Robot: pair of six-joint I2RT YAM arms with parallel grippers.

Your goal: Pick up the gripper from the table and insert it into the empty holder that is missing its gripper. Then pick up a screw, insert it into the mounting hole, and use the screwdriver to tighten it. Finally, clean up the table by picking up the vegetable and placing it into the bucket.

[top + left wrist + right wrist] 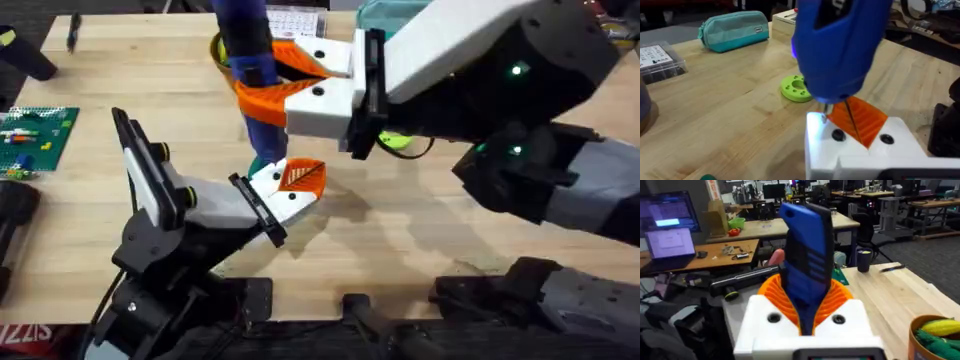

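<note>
You have a teal zip pouch [735, 31] lying near the far edge, a lime-green ring with small holes [796, 88] flat on the wood closer in, a green brick baseplate [38, 135] off to the left (small coloured pieces on it)

Legible text: none confirmed. A red strip [25, 333] at the near edge of the tabletop [420, 240] carries white letters, cut off and unreadable. A clear box [657, 60] bears a printed label, too small to read.
</note>
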